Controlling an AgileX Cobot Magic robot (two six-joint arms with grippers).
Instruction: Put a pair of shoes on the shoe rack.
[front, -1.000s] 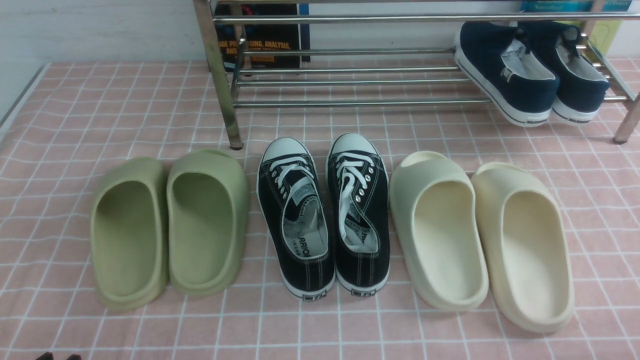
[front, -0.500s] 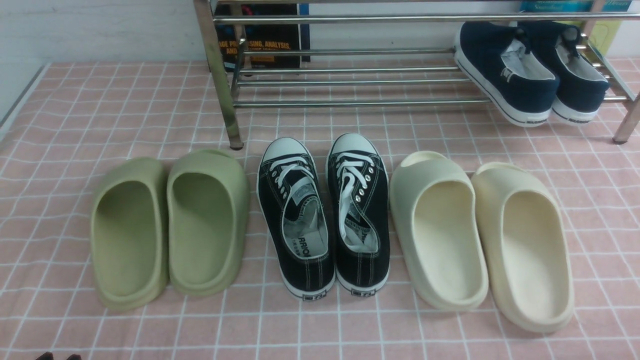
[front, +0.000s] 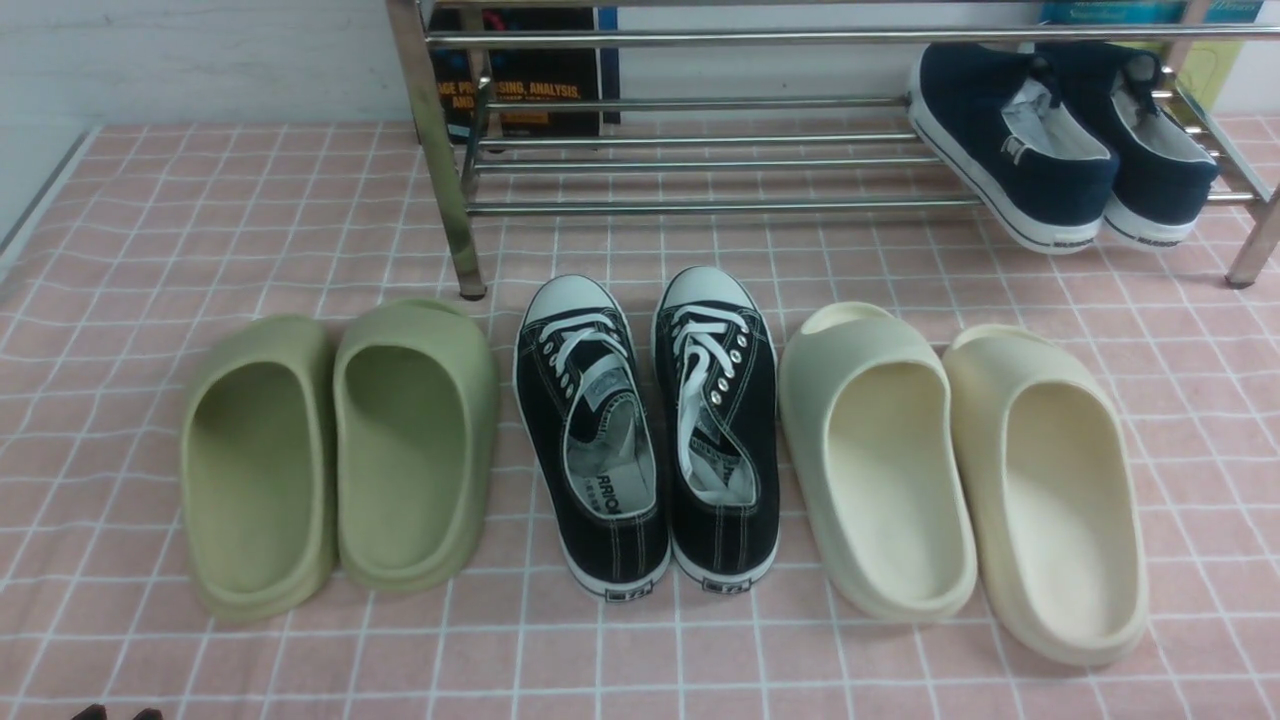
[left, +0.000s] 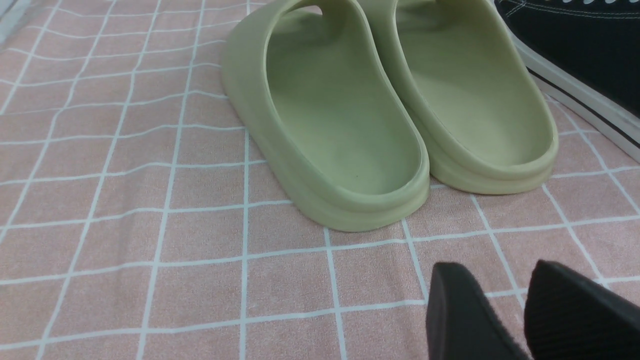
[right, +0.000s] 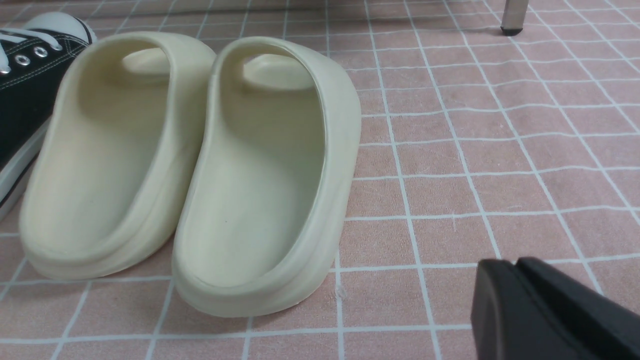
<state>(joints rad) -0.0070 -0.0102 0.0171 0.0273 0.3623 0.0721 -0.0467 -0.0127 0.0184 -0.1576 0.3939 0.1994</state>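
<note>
The pair of navy slip-on shoes, the left one (front: 1010, 150) and the right one (front: 1155, 150), lies on the lower tubes of the chrome shoe rack (front: 700, 207) at its right end, heels towards me and tilted. My left gripper (left: 495, 270) is low over the pink cloth in front of the green slides, its fingers a little apart and empty; only its tips (front: 118, 713) show in the front view. My right gripper (right: 510, 262) is shut and empty, in front and to the right of the cream slides. It does not show in the front view.
In front of the rack stand green slides (front: 340, 450), black lace-up sneakers (front: 650, 420) and cream slides (front: 960, 470) in a row. A book (front: 525, 70) leans behind the rack. The rack's legs (front: 440, 160) stand on the checked cloth. The table's edge runs at far left.
</note>
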